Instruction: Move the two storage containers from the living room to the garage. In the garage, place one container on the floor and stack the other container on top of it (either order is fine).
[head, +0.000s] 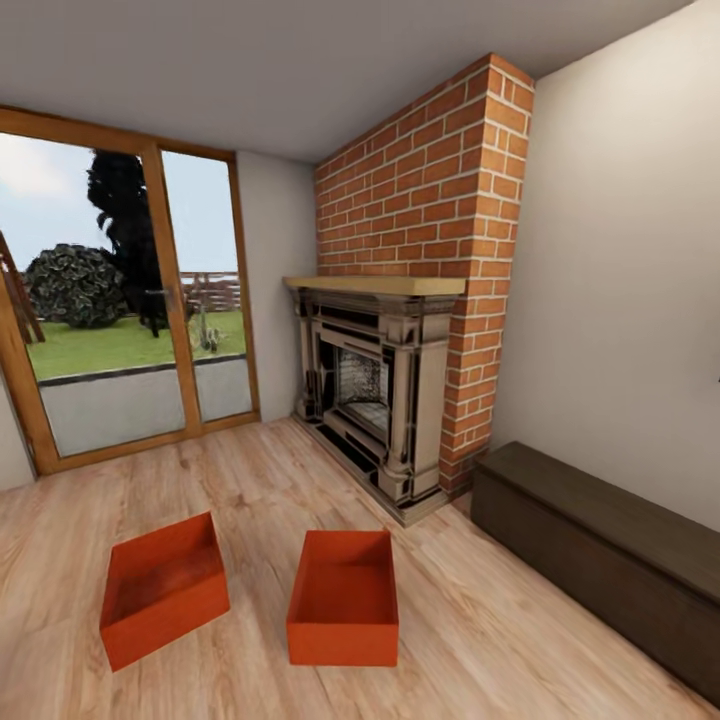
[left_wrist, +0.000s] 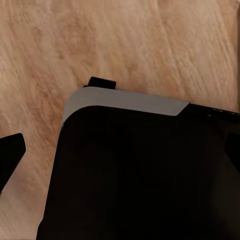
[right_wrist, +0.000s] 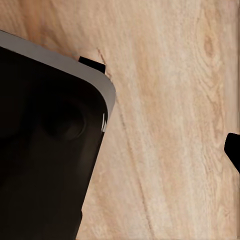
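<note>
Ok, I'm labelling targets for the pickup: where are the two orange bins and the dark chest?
Left bin (head: 163, 588), head view, on its inner floor.
Right bin (head: 343, 596), head view, on its inner floor.
Chest (head: 610, 545), head view, on its front face.

Brick fireplace (head: 400, 330) at twelve o'clock; wood-framed glass doors (head: 130, 300) toward ten o'clock; dark brown chest (head: 610, 560) along the wall at three o'clock.

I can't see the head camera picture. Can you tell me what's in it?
Two orange-red storage containers sit apart on the light wood floor. Behind them are a brick fireplace, glass doors and a dark wooden chest.
</note>
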